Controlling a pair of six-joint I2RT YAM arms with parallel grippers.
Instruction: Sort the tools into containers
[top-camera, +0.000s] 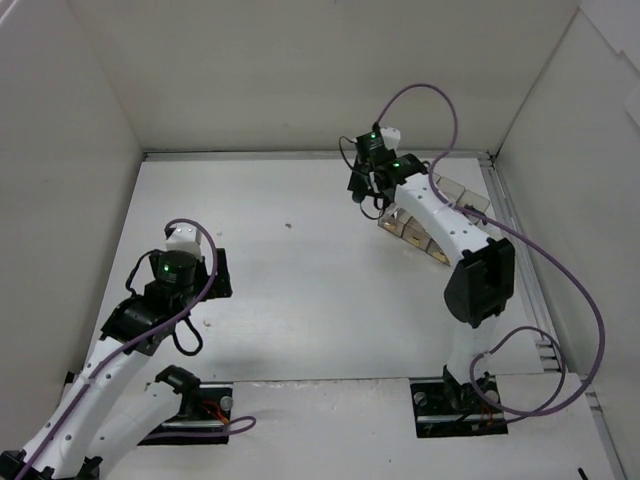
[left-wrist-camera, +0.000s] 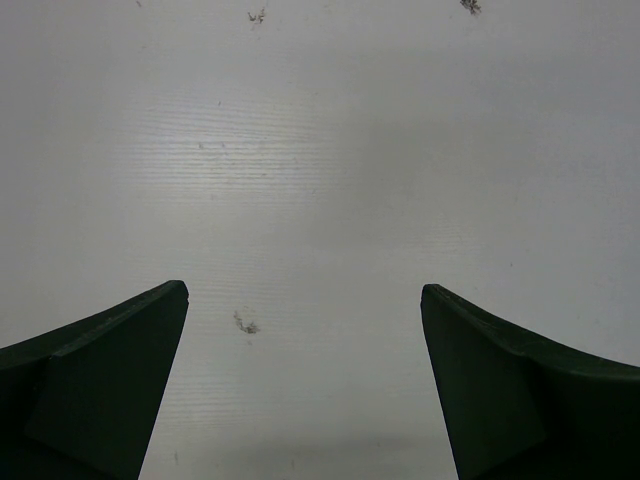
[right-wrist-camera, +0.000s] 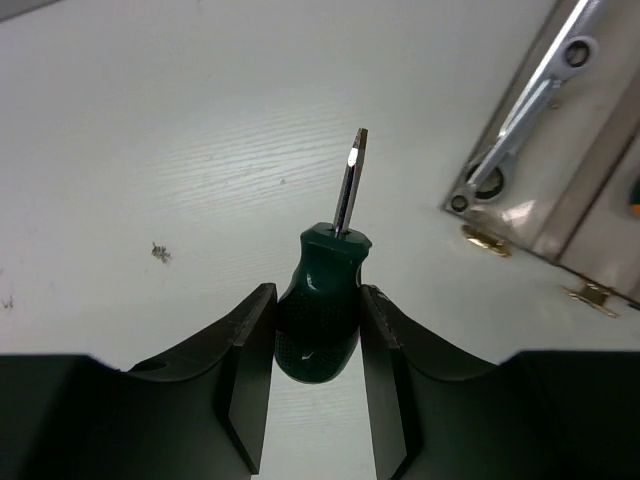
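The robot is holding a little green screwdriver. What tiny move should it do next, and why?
Probably swing the right gripper sideways until it is over the clear bins, without letting go. The screwdriver is clamped by its handle above the table, beside the bins, not over them. One compartment holds a silver wrench, so another looks likelier.

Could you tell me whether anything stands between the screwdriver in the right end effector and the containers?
Nothing visible does. The right end effector grips the green-handled screwdriver by its handle, and only bare white table lies between its tip and the nearest corner of the containers. That nearest bin holds a silver wrench.
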